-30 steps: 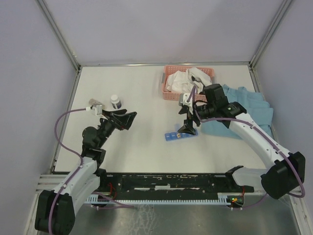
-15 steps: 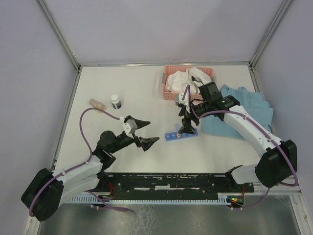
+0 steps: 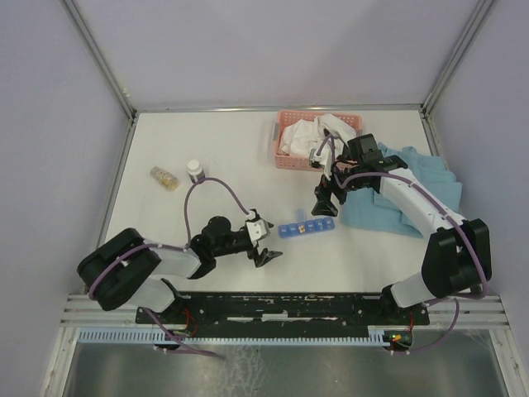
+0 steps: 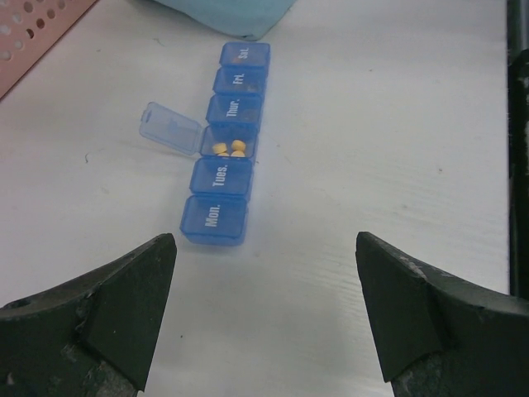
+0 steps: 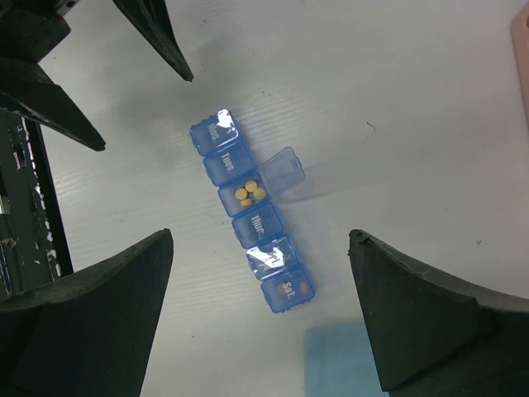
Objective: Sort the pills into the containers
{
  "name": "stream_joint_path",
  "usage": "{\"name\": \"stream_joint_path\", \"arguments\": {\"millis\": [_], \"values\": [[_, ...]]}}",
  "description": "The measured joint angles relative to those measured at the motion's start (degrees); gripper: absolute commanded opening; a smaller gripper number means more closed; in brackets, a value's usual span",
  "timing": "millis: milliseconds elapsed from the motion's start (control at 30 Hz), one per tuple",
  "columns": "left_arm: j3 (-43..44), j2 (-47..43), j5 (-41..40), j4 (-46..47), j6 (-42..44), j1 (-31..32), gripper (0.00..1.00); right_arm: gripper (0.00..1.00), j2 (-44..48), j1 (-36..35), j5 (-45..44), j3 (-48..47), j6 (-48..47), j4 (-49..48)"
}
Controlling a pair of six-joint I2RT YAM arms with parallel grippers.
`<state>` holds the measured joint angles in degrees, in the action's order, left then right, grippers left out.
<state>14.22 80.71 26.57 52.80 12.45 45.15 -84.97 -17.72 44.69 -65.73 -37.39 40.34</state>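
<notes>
**One lid up, both pincers empty: shutting the open compartment cleanly**

Nearest the arm bases, the left pincer (image 3: pixel 261 245) lies low over the counter (image 3: pixel 215 149), jaws spread wide with nothing between them, aimed along the pill organiser (image 4: pixel 220 177) from its "Mon." end. The blue strip lies flat just beyond it, untouched. Five of its six day compartments are closed. The third from the "Mon." end stands open with a few yellow pills (image 4: pixel 231 149) inside, its lid (image 4: pixel 169 128) folded out to the far side.

Just past the strip, the right pincer (image 3: pixel 324 200) hangs above it, also wide open and holding nothing.

The step in hand looks like closing that lid. The strip is light and probably slides easily on the smooth counter, so one pincer should steady an end while the other works. A single fingertip should swing the lid over from its hinge side and press straight down until it seats. A sideways shove could tip the strip and spill the pills.

Farther right lies a teal cloth (image 3: pixel 417 186). To the far left stand a small bottle (image 3: pixel 195 171) and a clear bottle (image 3: pixel 164 178) on its side. At the back sits a pink basket (image 3: pixel 281 157) of white cloth (image 3: pixel 310 132)
</notes>
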Motion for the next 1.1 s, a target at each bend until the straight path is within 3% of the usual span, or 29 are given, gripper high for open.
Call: {"name": "stream_joint_path", "arguments": {"millis": [433,833,1100], "values": [[8.44,17.62,-4.94,5.55,1.51,-0.07,0.93,0.9,-0.5,0.0,-0.22,0.0,0.26,-0.02],[11.17,22.62,-3.52,6.51,1.86,-0.07,0.84,0.82,-4.7,0.02,-1.11,-0.02,1.51,0.11],[12.11,25.16,-2.89,7.41,2.47,-0.07,0.72,0.81,-6.88,0.02,-1.9,-0.04,2.89,0.46]]}}
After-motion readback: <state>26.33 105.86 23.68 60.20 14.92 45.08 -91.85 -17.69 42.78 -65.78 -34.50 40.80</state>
